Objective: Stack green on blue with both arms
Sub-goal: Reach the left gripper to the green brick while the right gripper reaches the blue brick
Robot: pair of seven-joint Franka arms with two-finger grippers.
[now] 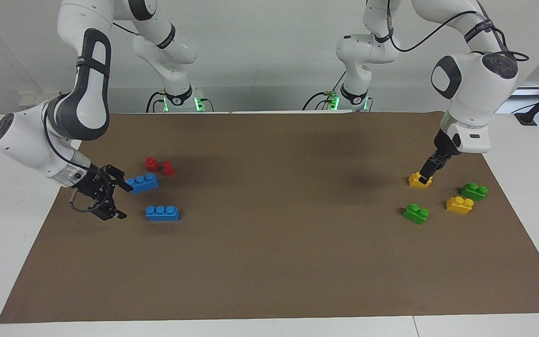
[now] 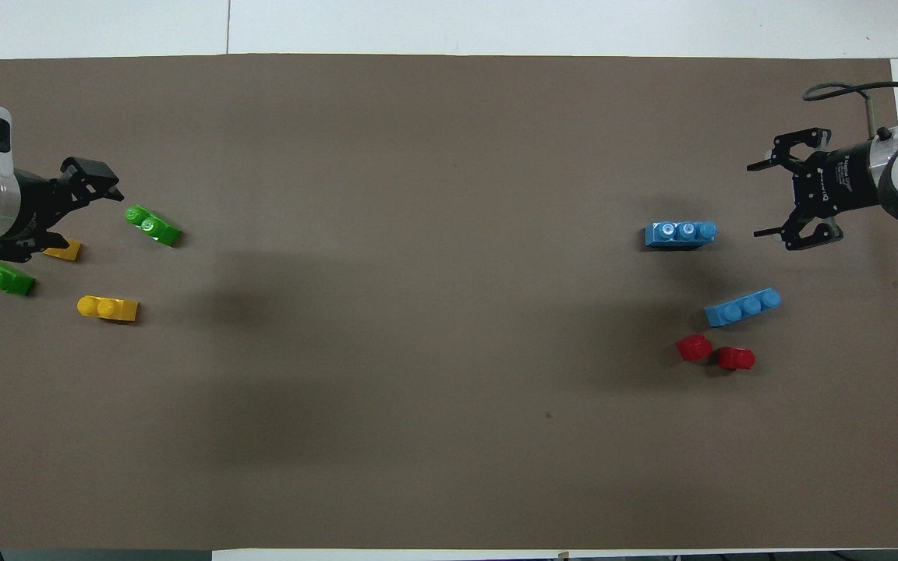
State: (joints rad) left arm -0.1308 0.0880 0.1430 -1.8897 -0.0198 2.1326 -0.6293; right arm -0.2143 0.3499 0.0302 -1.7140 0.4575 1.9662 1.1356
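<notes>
Two blue three-stud bricks [image 1: 162,213] [image 1: 142,183] lie on the brown mat toward the right arm's end; the overhead view shows them too [image 2: 680,234] [image 2: 742,307]. My right gripper [image 1: 122,202] [image 2: 757,199] is open and empty, in the air near them, its jaws facing the bricks. Two green two-stud bricks [image 1: 415,213] [image 1: 474,191] lie toward the left arm's end, also in the overhead view [image 2: 153,224] [image 2: 5,276]. My left gripper [image 1: 423,178] [image 2: 102,181] hangs open and empty in the air over the green and yellow group.
Two yellow bricks [image 1: 420,179] [image 1: 459,204] lie among the green ones. Two small red pieces [image 1: 151,164] [image 1: 168,168] sit just nearer to the robots than the blue bricks. The brown mat [image 1: 269,243] covers the white table.
</notes>
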